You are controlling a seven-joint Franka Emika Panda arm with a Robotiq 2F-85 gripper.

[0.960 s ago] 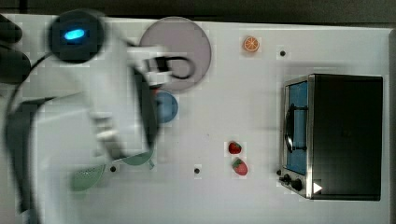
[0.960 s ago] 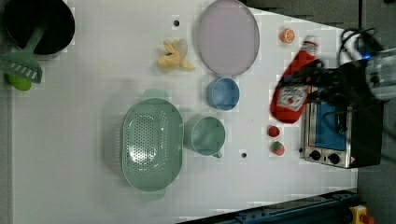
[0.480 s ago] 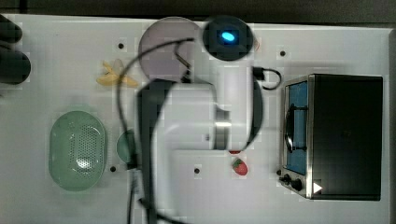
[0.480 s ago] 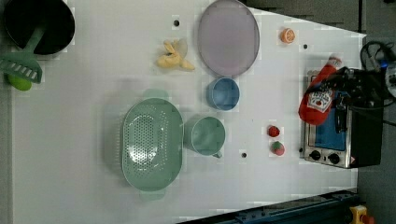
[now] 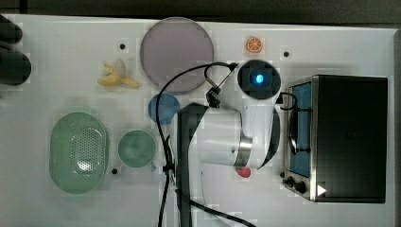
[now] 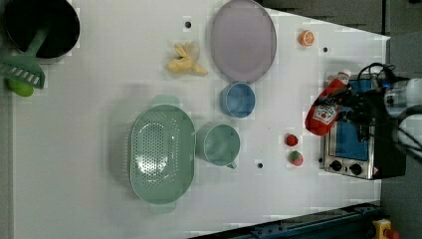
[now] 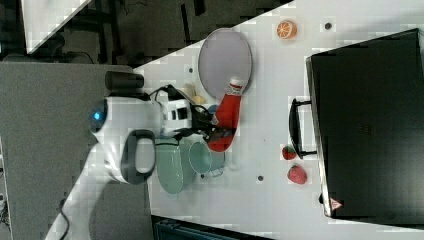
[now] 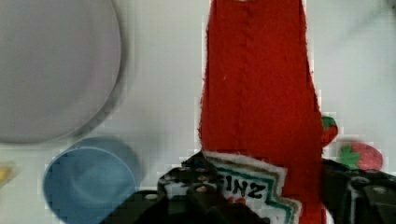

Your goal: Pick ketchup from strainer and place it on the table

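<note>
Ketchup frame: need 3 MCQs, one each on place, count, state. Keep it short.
1. Where is the ketchup?
A. Lying in the strainer
B. Held in the claw, off the table
C. Standing on the purple plate

2. How many strawberries lie beside the toaster oven in the left view?
A. Two
B. Four
C. None

3. What is in the strainer?
A. The ketchup
B. A banana
C. Nothing

Answers:
1. B: the left view shows the claw shut on the bottle, over the table near the toaster oven.
2. A: two strawberries lie there, one above the other in the left view.
3. C: the left view shows its perforated floor bare.
</note>
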